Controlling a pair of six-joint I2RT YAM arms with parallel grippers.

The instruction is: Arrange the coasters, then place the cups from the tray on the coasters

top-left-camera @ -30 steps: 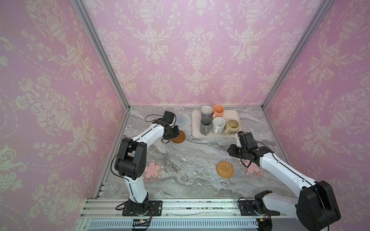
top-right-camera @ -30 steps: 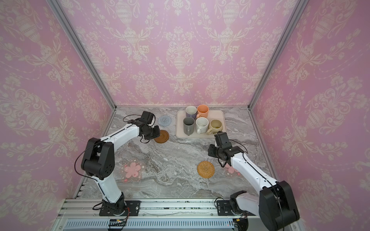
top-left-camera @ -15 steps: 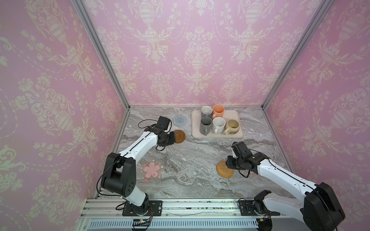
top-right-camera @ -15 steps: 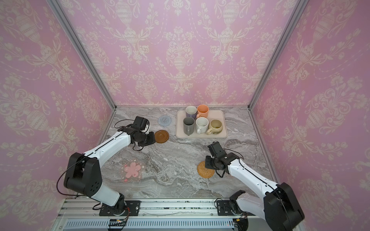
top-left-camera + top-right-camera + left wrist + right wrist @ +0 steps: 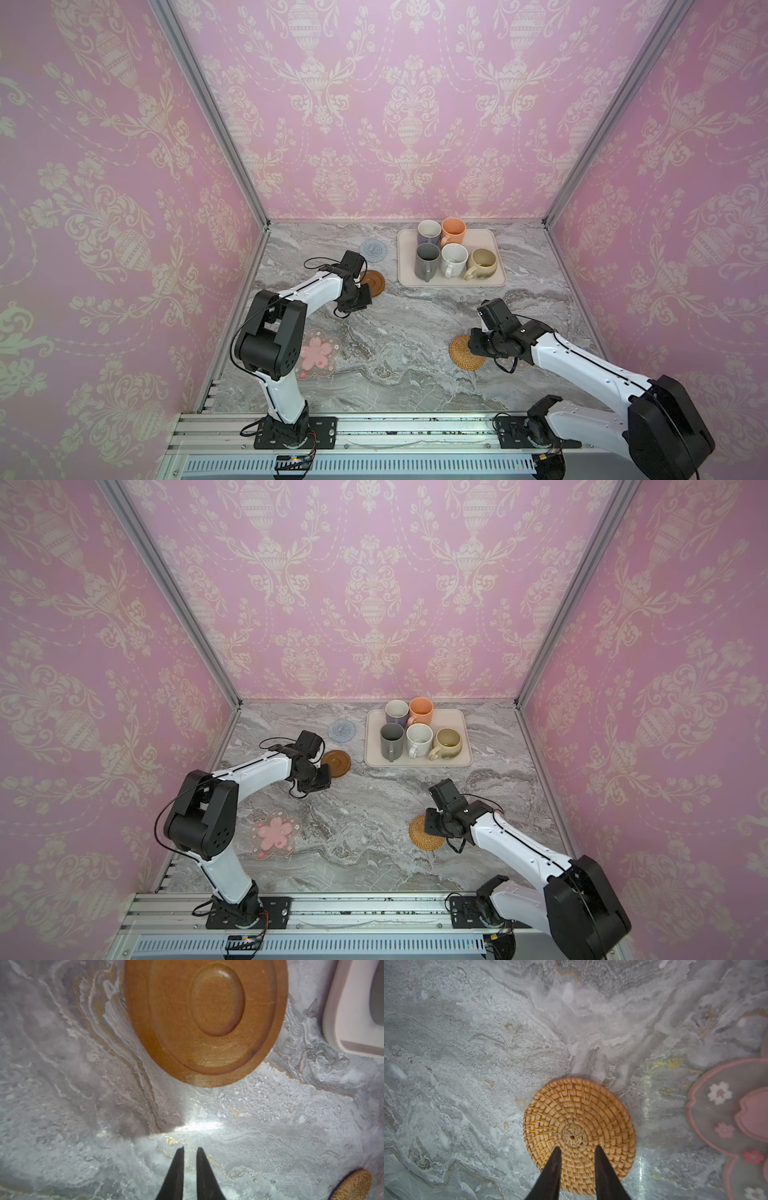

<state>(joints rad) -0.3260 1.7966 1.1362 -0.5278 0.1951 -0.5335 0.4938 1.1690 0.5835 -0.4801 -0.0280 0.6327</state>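
Observation:
The brown coaster (image 5: 374,282) (image 5: 207,1022) lies left of the tray (image 5: 490,249), and the light-blue coaster (image 5: 373,249) lies behind it. My left gripper (image 5: 362,300) (image 5: 190,1149) hovers just in front of the brown disc, shut and empty. The rattan coaster (image 5: 461,353) (image 5: 579,1126) lies front right. My right gripper (image 5: 473,347) (image 5: 577,1147) stands over its near half, jaws slightly apart with nothing between them. One flower coaster (image 5: 318,352) lies front left. Another flower coaster (image 5: 720,1109) lies beside the rattan one. The lavender (image 5: 429,232), peach (image 5: 453,230), grey (image 5: 427,259), white (image 5: 454,259) and beige (image 5: 482,262) cups stand upright on the tray.
Pink patterned walls with metal corner posts close the marble table on three sides. The left arm's elbow (image 5: 270,332) hangs over the front-left flower coaster. A metal rail (image 5: 374,432) runs along the table's front edge.
My right gripper has come down and forward to the rattan coaster, its jaws narrowing. My left gripper has drawn back from the brown coaster. No coaster has shifted.

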